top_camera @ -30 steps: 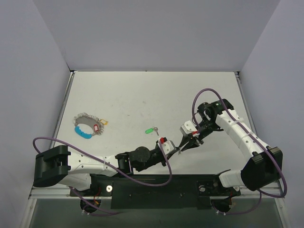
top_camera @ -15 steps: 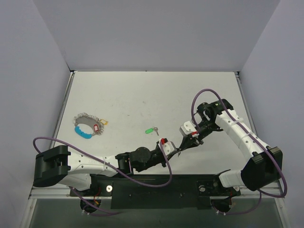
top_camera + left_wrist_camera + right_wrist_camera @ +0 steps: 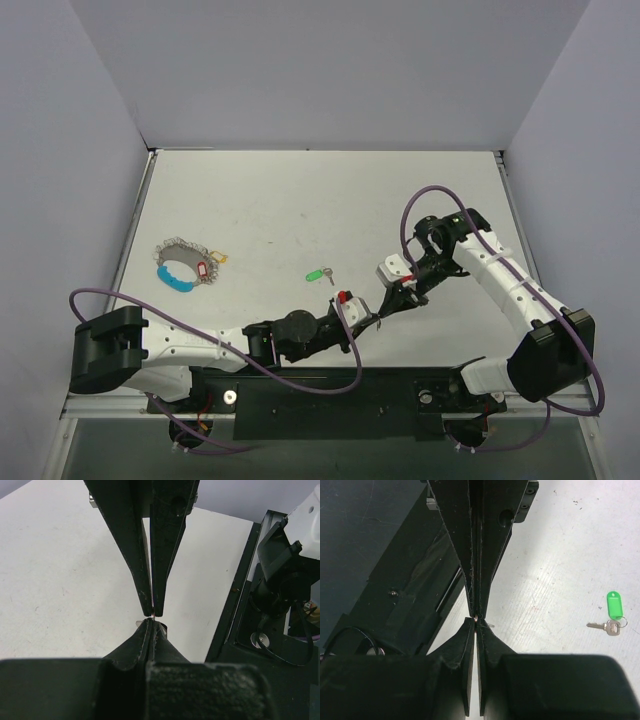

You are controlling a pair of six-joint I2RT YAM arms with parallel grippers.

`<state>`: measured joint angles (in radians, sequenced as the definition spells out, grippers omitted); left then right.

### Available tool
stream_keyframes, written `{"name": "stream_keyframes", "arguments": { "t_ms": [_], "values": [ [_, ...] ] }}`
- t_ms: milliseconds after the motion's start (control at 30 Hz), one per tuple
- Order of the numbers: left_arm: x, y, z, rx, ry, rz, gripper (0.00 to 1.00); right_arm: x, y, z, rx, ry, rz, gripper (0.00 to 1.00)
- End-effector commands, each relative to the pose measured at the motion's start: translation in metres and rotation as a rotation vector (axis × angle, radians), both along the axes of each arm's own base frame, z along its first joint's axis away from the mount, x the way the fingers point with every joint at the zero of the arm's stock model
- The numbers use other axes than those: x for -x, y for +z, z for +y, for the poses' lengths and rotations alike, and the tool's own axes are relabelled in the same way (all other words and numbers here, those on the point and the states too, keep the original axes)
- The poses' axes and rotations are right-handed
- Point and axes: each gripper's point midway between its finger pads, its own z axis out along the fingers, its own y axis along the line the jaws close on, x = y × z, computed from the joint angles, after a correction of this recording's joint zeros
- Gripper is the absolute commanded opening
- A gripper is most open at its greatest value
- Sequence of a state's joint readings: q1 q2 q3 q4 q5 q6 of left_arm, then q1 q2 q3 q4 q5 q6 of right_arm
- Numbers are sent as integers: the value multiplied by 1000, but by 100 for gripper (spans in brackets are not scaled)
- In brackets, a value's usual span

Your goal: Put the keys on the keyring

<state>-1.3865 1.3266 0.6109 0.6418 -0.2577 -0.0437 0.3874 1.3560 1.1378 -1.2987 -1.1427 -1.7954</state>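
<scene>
Right wrist: green-tagged key [image 3: 612, 614] apart from pincer [image 3: 476, 617].

Keyring [image 3: 186, 264] lies at left of table [image 3: 300, 200], with blue, red and yellow tags on it. Green-tagged key [image 3: 320, 272] lies flat near centre, well apart from it. Left gripper [image 3: 368, 320] and right gripper [image 3: 392, 303] meet tip to tip toward near edge; finger gaps too small to tell.

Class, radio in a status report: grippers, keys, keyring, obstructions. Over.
Left gripper and right gripper shut, tips meeting on a tiny silvery piece. Green-tagged silver key lies loose; coiled silvery keyring far left, untouched. No obstruction seen.
</scene>
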Motion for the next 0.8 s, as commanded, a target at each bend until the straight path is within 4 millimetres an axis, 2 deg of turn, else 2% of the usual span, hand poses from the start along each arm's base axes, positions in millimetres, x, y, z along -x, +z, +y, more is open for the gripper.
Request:
{"name": "stream_keyframes", "arguments": {
  "t_ms": [0,100,133,167,233,267,300,333,367,400,433,467,500,533,567,600,633,667,700,733,767],
  "values": [
    [-1,46,-4,135,6,-9,0,38,20,-12,73,-28,227,0],
    [-1,48,-1,157,6,-6,0,33,23,-13,67,-79,244,0],
    [0,50,3,171,6,-6,4,31,25,-12,58,-90,247,0],
    [1,54,6,186,5,-5,22,29,26,-14,56,-110,250,0],
    [2,57,14,211,11,-1,50,26,27,-16,53,-138,260,0],
    [3,54,18,213,10,2,54,26,26,-17,53,-147,266,0],
    [3,62,23,237,13,1,60,24,27,-18,50,-164,270,0],
    [3,55,28,222,18,6,62,24,26,-19,48,-176,279,0],
    [3,64,35,249,28,2,64,22,26,-22,44,-199,284,0],
    [3,56,40,222,35,5,64,21,25,-24,48,-217,300,0],
    [1,65,50,242,55,-6,65,17,24,-29,51,-249,305,0],
    [0,57,57,210,65,-4,66,17,24,-32,59,-264,319,0],
    [-3,67,69,228,91,-21,68,11,22,-39,68,-305,323,0],
    [-4,56,76,177,105,-18,68,10,21,-43,77,-327,339,0],
    [-7,69,90,202,139,-32,70,4,17,-53,91,-380,348,0],
    [-9,59,97,143,155,-29,71,2,15,-59,103,-409,363,0],
    [-14,72,113,169,200,-32,72,-4,10,-72,115,-476,370,0],
    [-16,63,123,115,225,-27,73,-11,7,-84,122,-544,380,0],
    [-20,76,140,140,266,-31,74,-11,3,-92,152,-570,390,0],
    [-21,64,150,75,288,-27,75,-17,0,-105,159,-644,412,0],
    [-23,80,165,115,317,-30,75,-18,-3,-115,189,-681,418,0]
  ]
}}
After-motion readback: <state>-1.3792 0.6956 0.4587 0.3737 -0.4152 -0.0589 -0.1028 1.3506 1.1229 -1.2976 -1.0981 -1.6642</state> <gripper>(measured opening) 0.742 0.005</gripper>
